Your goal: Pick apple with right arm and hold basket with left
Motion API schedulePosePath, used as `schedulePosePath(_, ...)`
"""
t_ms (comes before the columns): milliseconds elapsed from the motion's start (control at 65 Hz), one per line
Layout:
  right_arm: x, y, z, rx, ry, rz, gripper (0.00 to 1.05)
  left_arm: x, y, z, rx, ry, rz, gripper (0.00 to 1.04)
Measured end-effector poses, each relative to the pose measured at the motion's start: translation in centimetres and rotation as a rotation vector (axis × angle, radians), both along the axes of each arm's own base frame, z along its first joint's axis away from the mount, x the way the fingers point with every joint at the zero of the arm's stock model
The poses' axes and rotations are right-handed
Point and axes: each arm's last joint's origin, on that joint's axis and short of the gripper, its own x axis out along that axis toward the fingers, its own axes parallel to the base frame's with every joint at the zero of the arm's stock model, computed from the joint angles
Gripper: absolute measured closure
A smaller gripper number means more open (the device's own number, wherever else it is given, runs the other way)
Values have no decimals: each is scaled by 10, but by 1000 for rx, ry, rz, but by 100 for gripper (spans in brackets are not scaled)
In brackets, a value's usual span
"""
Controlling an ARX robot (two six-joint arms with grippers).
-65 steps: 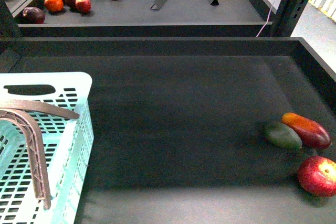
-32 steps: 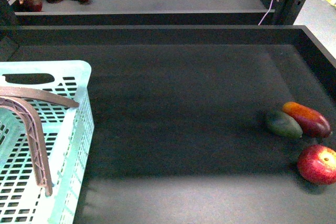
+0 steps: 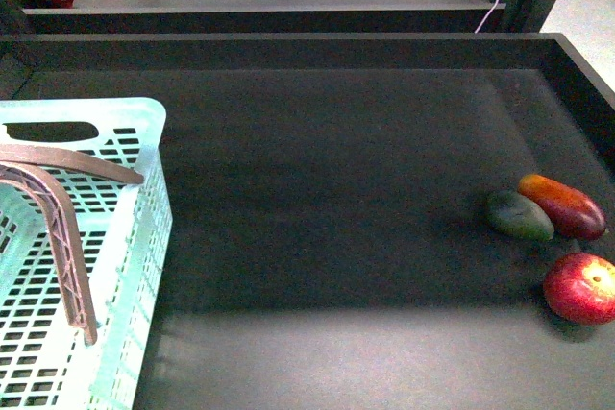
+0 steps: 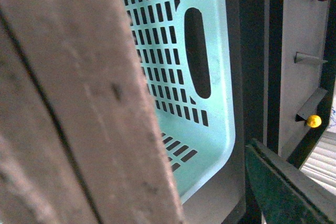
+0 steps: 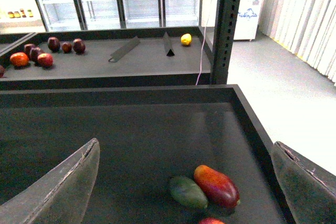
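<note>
Since the apple (image 3: 580, 287) looks firm and probably slick, it is best pinched across its middle by the wide-spread right gripper (image 5: 185, 145).

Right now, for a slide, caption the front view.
Turquoise basket at left; apple, mango and green fruit at right on black tray.

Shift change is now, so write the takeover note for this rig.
Right gripper: open, empty, above the tray.
Basket: near left, its brown handle raised.
Left gripper: one finger shows beside the handle; whether it grips cannot be told.
Apple: loose on the tray floor, near right, by the red mango.
Done: no pick yet.
Left: bring the right arm onto the apple, grasp, lift; confirm the left hold.
</note>
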Motion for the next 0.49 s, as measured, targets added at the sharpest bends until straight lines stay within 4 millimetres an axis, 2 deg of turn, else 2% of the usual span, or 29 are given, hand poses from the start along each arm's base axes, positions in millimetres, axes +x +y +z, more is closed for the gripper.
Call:
schedulePosePath(231,0,0,0,0,0,0,9,-2,1,-3,-15,62,20,84)
schedulePosePath(308,0,0,0,0,0,0,9,0,0,0,-48,63,28,90)
schedulePosePath(492,0,0,0,0,0,0,9,-3,-10,12,-9,66,-55,90)
